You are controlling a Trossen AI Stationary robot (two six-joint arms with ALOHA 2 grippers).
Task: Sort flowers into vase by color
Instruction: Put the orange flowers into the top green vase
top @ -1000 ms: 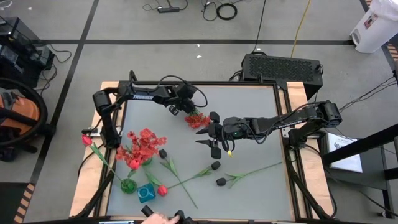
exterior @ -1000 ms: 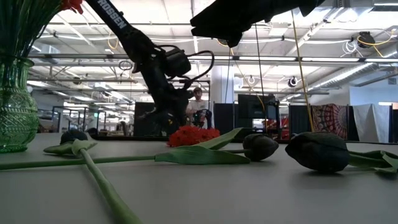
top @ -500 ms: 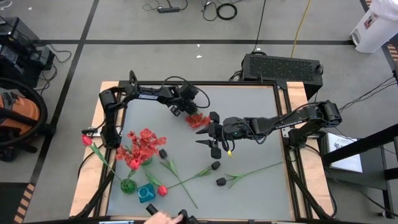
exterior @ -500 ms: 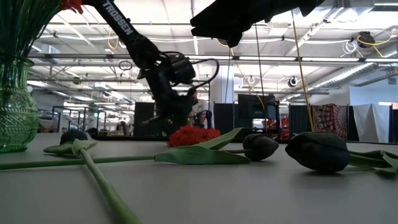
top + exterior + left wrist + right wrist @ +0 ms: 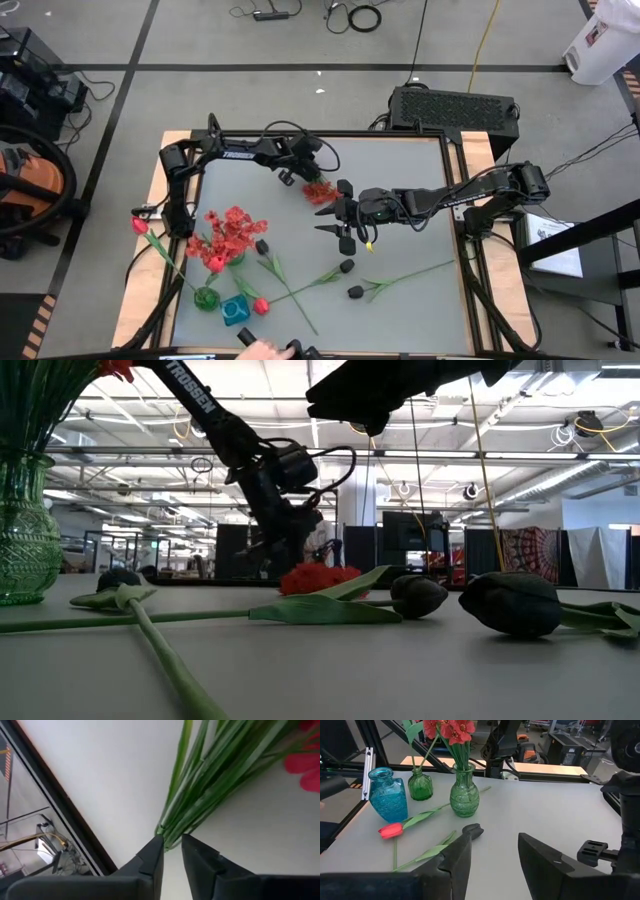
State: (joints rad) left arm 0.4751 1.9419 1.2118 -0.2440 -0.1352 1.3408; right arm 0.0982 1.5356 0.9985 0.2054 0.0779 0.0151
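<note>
Left tool (image 5: 300, 172) sat at the far middle of the counter (image 5: 420, 200), fingers (image 5: 150, 857) narrowed around the stem end of a red flower bunch (image 5: 318, 191) lying there; real grip can't tell. Right tool (image 5: 340, 215) hung mid-counter just beside that bunch, jaws wide, holding nothing. Green vase (image 5: 464, 795) with red blooms, small green vase (image 5: 420, 784) and blue vase (image 5: 387, 795) stood near the left front corner. Red tulip (image 5: 392, 829) and black buds (image 5: 515, 603) lay loose on the counter.

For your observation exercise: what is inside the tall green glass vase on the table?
The tall green vase holds frilly red flowers on green stems. The patterned glass hides the stem ends and whether there is any water.
</note>
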